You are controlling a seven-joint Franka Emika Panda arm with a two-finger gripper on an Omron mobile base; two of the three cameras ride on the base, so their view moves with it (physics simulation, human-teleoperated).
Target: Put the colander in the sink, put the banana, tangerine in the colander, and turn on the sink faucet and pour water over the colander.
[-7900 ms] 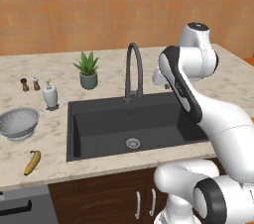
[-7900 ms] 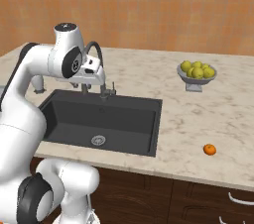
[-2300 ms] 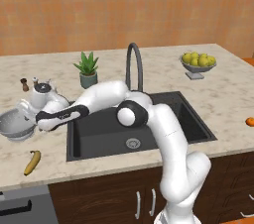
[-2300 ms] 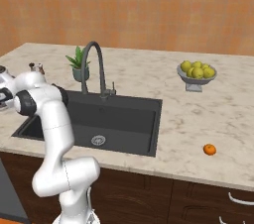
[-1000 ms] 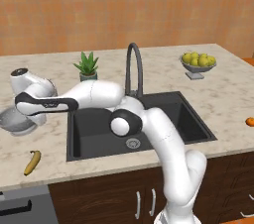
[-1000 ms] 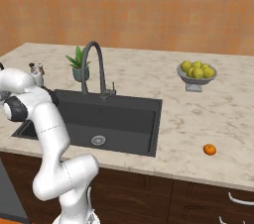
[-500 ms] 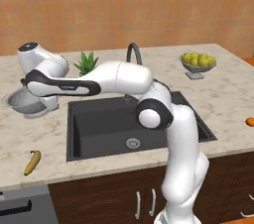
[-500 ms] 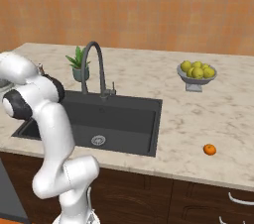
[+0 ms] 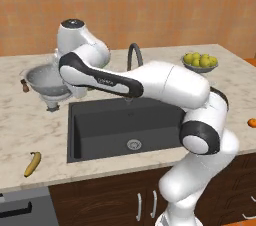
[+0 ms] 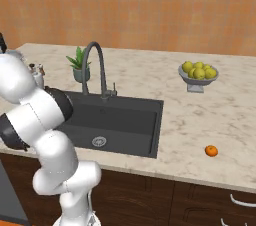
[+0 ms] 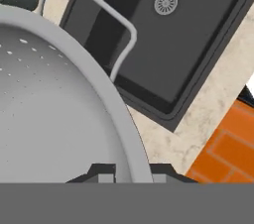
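One rim pinch carries your colander, lifted left of the sink: the gripper is clamped on its rolled rim. Judge it light, stiff, slippery metal; it may swing, so move gently.

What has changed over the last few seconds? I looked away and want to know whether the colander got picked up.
The arm swung left from the faucet, and the gripper closed on the rim of the colander. The colander has since been lifted off the counter and carried toward the sink. The banana, tangerine, fruit bowl and faucet stayed where they were.
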